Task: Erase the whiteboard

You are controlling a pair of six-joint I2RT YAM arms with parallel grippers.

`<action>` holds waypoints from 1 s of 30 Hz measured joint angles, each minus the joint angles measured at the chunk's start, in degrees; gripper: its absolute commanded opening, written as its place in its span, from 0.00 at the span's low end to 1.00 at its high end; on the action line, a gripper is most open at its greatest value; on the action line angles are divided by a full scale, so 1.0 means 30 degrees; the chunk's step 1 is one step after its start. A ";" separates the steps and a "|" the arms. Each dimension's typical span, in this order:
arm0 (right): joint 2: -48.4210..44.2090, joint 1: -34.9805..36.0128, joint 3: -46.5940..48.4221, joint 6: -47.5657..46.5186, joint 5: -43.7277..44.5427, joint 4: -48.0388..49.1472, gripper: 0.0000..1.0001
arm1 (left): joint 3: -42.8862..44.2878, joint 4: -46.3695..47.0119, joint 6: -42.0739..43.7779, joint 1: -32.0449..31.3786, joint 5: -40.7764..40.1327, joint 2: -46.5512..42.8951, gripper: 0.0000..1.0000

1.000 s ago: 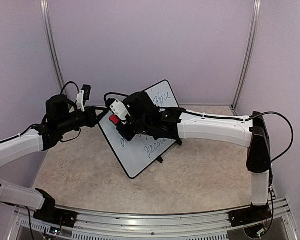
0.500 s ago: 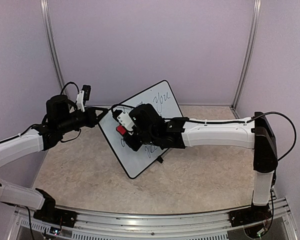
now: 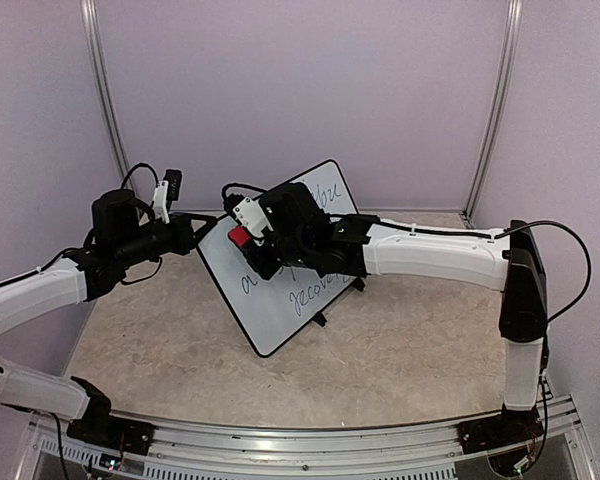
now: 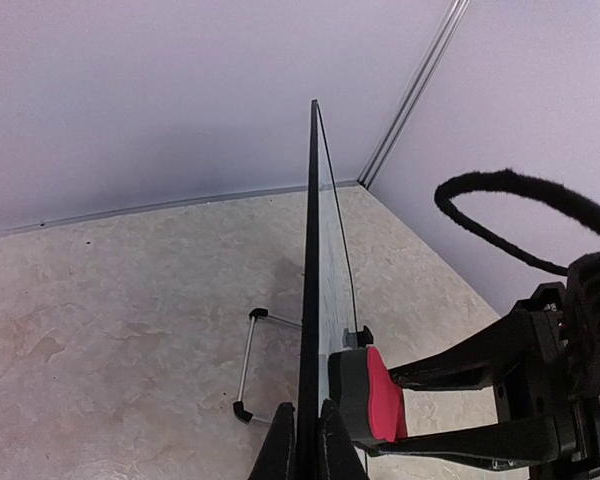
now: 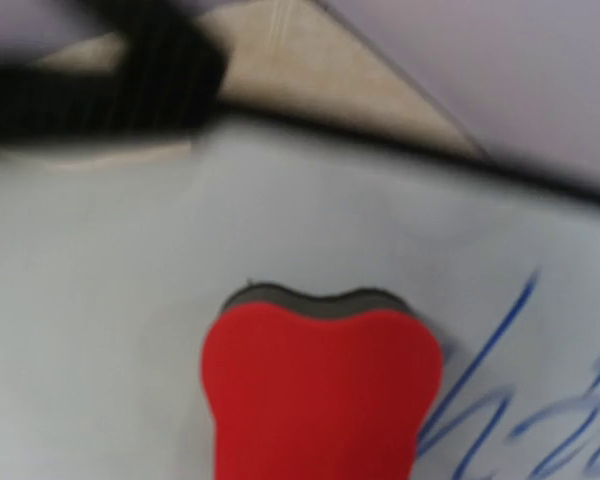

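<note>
Both clamped: left end effector (image 4: 303,430) on the tilted, blue-scribbled whiteboard (image 3: 270,310), right end effector (image 3: 245,241) on red eraser (image 5: 320,390)

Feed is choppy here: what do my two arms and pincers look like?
The left arm and right arm: white link shells, black joints. The left pincer and right pincer: black fingers. A black fabric-sleeved cable loops near the right wrist.

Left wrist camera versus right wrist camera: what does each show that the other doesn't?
Only left wrist: the whiteboard edge-on, the left fingers pinching its rim, its wire stand behind, and the right fingers gripping the red eraser. Only right wrist: blue handwriting on the board's face. Both: the eraser against the board.
</note>
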 measured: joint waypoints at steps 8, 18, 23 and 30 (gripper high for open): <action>0.0641 -0.0138 0.1413 -0.0066 0.0007 -0.0022 0.27 | 0.0000 -0.0007 -0.0036 0.0000 0.0015 0.0000 0.00; -0.0357 -0.0124 -0.1807 0.0525 -0.0029 0.0991 0.27 | 0.0000 -0.0160 -0.0182 0.0022 -0.0160 0.0000 0.00; -0.0765 -0.0124 -0.2841 0.0991 -0.0022 0.1086 0.27 | 0.0000 -0.0160 -0.0189 0.0022 -0.0138 0.0000 0.00; -0.0619 -0.0204 -0.2178 0.0998 -0.0160 0.0561 0.27 | 0.0000 -0.0138 -0.0182 0.0022 -0.0146 0.0000 0.00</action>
